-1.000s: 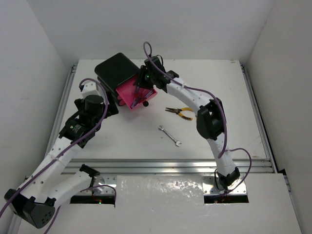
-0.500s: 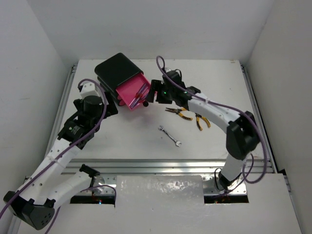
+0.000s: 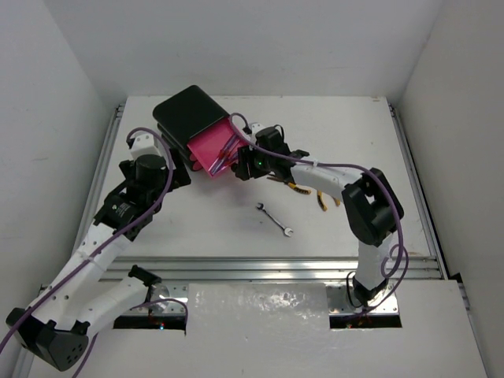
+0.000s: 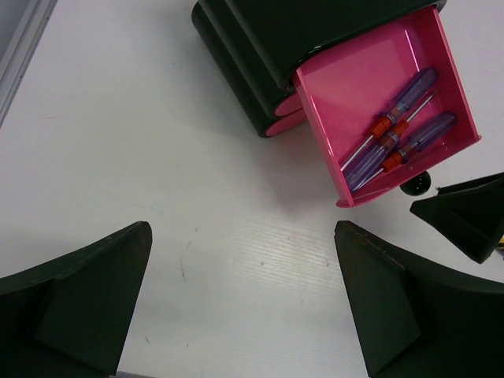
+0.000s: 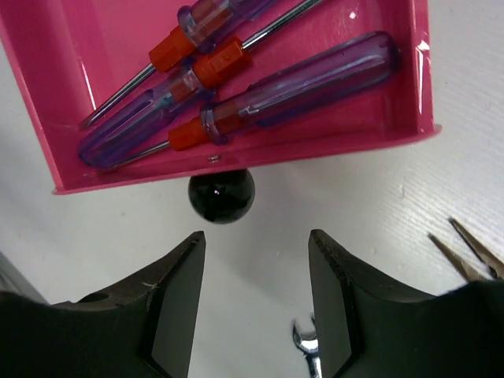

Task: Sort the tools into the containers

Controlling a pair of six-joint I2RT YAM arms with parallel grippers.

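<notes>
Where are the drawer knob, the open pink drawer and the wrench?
drawer knob (image 5: 221, 197), right wrist view, centre of the ball.
open pink drawer (image 4: 358, 83), left wrist view, bare floor.
wrench (image 3: 274, 219), top view, mid-shaft.

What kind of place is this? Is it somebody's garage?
Probably a robot lab test booth, not a garage: plain white walls box in a white table, two robot arms are bolted at its edge, and a wrench and pliers lie on it.

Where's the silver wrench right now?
In the top view, the wrench lies on the table just right of centre. It is nearer the arm bases than the open pink drawer, and down-left of the pliers.
</notes>
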